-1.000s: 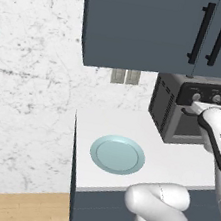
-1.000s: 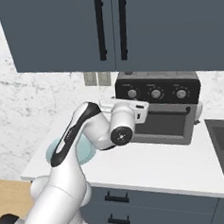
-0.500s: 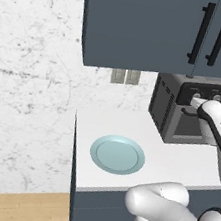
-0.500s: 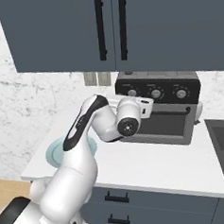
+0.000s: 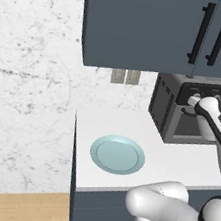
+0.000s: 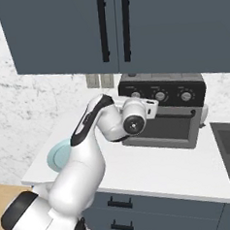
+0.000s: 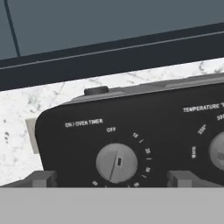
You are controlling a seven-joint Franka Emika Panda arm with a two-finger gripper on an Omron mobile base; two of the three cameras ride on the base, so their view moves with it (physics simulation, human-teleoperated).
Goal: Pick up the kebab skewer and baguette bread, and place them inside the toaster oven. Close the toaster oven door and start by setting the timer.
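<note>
Countertop toaster oven (image 6: 161, 114), gripper (image 7: 112, 178) now nearer its timer knob (image 7: 116, 162), jaws wide.

We find a home kitchen: dark blue wall cabinets (image 5: 146, 27) above a white counter (image 5: 175, 163), marble-look backsplash (image 5: 29, 94), toaster oven (image 6: 165, 111), sink (image 6: 228, 148) and plate (image 5: 117, 154).

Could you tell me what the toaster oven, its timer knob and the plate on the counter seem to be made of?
Toaster oven: likely painted metal, dark grey matte body with slotted side vents. Timer knob: grey, perhaps plastic or brushed metal, dull sheen. Plate: pale blue-green, smooth, looks like glazed ceramic, though a render leaves this open.
</note>
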